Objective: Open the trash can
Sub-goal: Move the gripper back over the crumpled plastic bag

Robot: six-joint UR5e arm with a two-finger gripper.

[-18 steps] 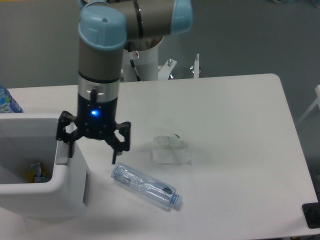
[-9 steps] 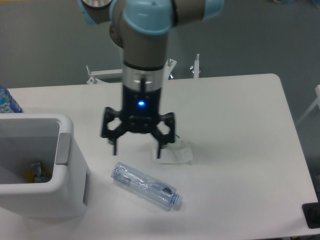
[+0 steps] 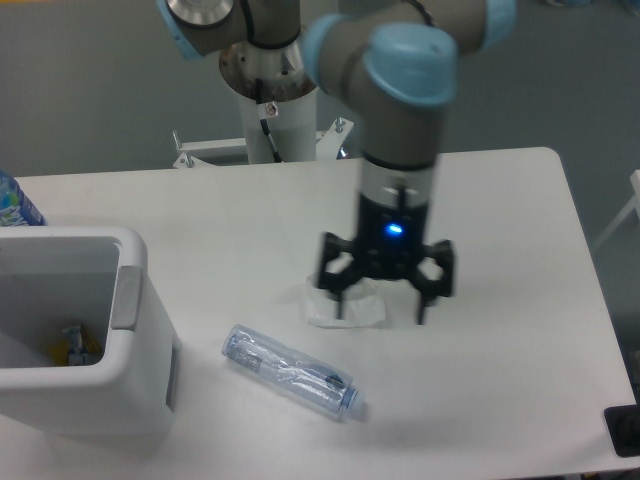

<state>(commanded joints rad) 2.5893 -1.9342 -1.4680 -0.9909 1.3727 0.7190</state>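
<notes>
UR5e arm: descends from the upper part of the view, wrist section vertical, grey with light-blue joint caps, a blue indicator light lit above the tool. Two-finger gripper (image 3: 384,302): points down at a slant, black fingers spread wide apart, nothing held between them.

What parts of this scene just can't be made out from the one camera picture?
- Trash can: its left side is cut off by the picture's edge; the small items inside are too small to identify, and no lid shows.
- Blue object behind it: mostly cut off at the left edge.
- Crumpled clear wrapper: partly hidden by the gripper.
- Dark object, bottom right: cut off.
</notes>
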